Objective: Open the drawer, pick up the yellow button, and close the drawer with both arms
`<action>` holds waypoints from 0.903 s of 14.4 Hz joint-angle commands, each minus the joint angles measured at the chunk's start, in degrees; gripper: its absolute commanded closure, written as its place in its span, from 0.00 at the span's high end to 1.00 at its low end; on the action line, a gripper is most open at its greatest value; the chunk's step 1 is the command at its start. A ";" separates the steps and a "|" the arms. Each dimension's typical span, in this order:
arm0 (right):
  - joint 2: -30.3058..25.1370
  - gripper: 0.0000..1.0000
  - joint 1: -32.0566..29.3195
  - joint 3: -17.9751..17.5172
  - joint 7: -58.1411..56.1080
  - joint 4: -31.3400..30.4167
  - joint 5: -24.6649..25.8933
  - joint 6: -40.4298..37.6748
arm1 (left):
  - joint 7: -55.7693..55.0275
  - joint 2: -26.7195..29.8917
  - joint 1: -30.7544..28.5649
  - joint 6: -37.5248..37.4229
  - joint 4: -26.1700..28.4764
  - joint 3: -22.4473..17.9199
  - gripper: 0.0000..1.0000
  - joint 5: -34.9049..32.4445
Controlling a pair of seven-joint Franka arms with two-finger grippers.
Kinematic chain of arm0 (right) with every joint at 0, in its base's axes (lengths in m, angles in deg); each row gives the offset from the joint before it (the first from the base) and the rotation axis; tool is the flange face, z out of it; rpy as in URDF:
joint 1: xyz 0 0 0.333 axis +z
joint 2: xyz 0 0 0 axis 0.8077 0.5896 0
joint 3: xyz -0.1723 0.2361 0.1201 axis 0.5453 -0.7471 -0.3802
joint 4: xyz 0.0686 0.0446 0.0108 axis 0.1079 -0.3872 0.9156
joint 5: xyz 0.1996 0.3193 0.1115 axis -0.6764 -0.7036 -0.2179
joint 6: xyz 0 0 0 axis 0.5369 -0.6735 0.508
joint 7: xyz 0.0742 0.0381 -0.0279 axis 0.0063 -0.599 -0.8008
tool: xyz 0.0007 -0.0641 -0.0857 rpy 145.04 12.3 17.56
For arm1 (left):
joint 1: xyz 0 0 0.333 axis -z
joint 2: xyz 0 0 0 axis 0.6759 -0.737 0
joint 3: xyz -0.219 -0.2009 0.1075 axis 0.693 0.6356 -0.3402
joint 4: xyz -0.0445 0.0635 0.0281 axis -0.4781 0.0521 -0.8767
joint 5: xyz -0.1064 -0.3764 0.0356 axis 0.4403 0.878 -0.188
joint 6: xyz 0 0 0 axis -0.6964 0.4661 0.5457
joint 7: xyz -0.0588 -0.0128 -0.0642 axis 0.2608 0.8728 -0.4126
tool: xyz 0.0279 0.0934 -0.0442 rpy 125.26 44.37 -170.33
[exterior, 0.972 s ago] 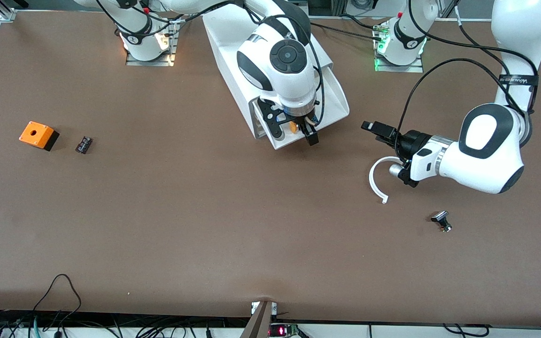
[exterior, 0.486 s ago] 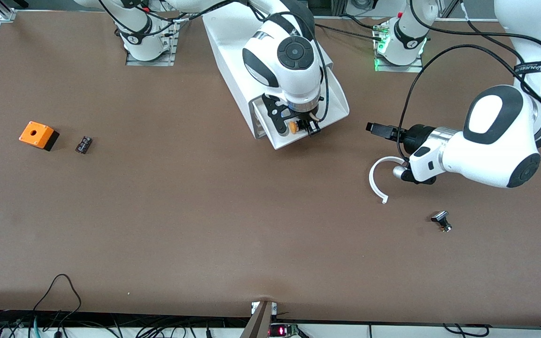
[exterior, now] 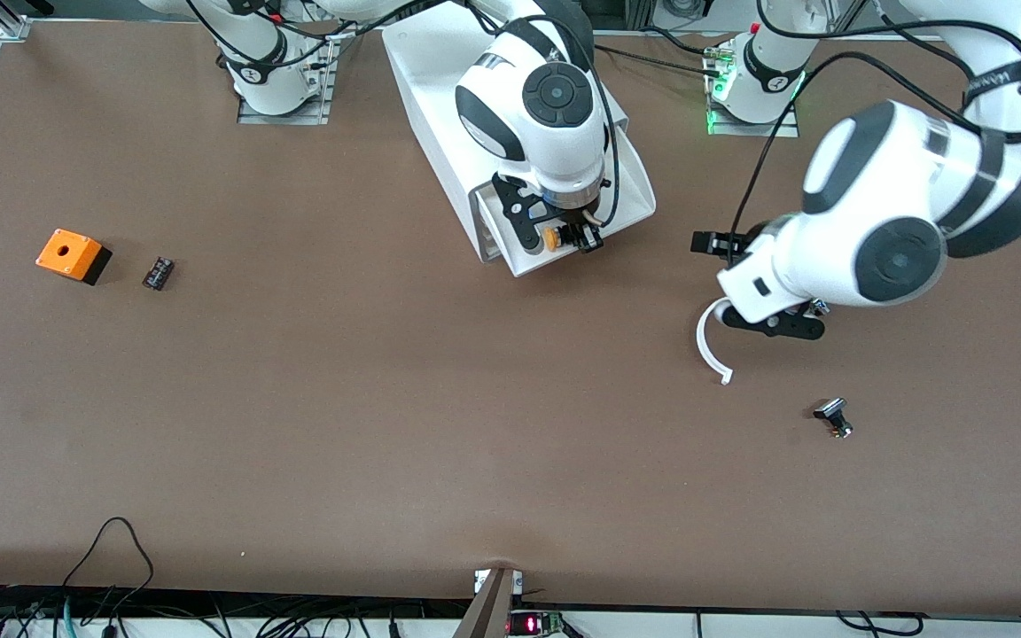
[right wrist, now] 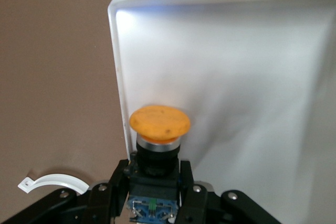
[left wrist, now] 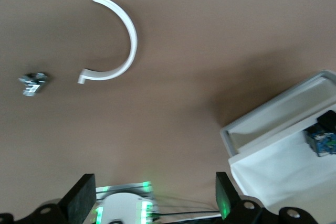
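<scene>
The drawer point(exterior: 626, 199) stands pulled out of the top of the white cabinet point(exterior: 426, 80). My right gripper point(exterior: 557, 241) is over the open drawer, shut on the button point(exterior: 551, 237). The right wrist view shows the button's orange-yellow cap point(right wrist: 160, 121) above its black-and-blue body, clamped in the gripper point(right wrist: 155, 182), with the drawer's white inside point(right wrist: 236, 77) beneath. My left gripper point(exterior: 728, 244) is open and empty over bare table, beside the cabinet toward the left arm's end. Its fingers point(left wrist: 84, 200) stand wide apart. The left wrist view also shows the open drawer point(left wrist: 278, 174).
A white curved strip point(exterior: 707, 341) lies on the table under the left arm and also shows in the left wrist view point(left wrist: 123, 40). A small black-and-metal part point(exterior: 832, 416) lies nearer the camera. An orange box with a hole point(exterior: 72, 254) and a small black part point(exterior: 158, 272) lie toward the right arm's end.
The left arm's wrist has swung round over the white strip; its gripper stays beside the cabinet. The right hand has shifted slightly toward the cabinet and has now closed on the button.
</scene>
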 commanded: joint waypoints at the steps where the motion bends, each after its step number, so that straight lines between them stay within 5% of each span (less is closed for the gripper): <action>1: -1.83 0.14 0.15 0.35 0.45 1.04 0.36 -1.59 | -0.04 -2.15 0.60 -1.95 -5.42 -1.23 1.00 -2.84; 7: -3.33 0.15 -0.03 0.35 -1.12 1.04 0.54 -1.67 | -1.17 -4.01 0.25 -1.86 -7.90 -1.41 1.00 -2.84; 13: -3.33 0.15 1.64 -0.18 -10.00 1.04 6.33 -1.59 | -2.14 -4.01 0.25 -1.86 -7.90 -1.41 1.00 -2.84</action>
